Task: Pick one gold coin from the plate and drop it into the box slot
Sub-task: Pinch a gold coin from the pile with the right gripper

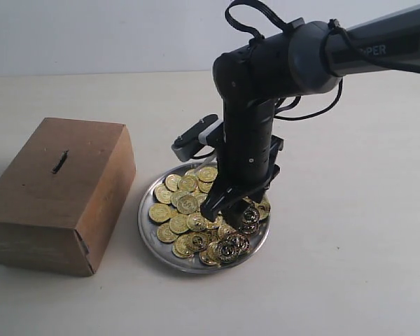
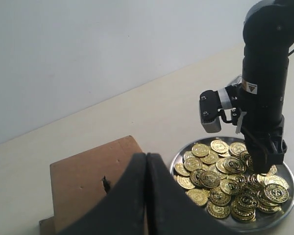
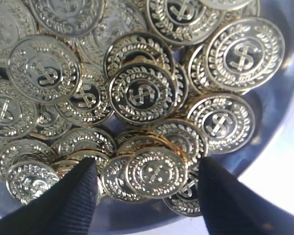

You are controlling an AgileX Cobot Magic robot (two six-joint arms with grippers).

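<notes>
Box [image 1: 59, 192] sits on the desk [image 1: 350, 266] at far left, slot [image 1: 59, 162] in its top face. Plate [image 1: 141, 213] is just beside the box to the right, heaped w/ gold coins [image 1: 185, 204]. Step in hand looks like the pick, w/ the right hand [image 1: 229, 208] down among the coins on the plate's right half. To do it well: the wrist cam shows the fingers [image 3: 81, 196] spread either side of one coin [image 3: 156, 172] lying on top near the rim, so close on that one only. It overlaps neighbours, so a flat pinch could drag two or slip. Prob. best to centre on it, squeeze gently across its edges, lift straight up and check it's a single before heading left. The slot is narrow, so the coin will need to go in edge-on and lined up w/ the slit. Pose: left hand [image 2: 146, 191] is held back and high, looking over box and plate, fingers pressed together w/ nothing between them. Right arm comes in from upper right, forearm near vertical, wrist pointing straight down into the plate. Whether its tips touch metal or coins, can't tell.
</notes>
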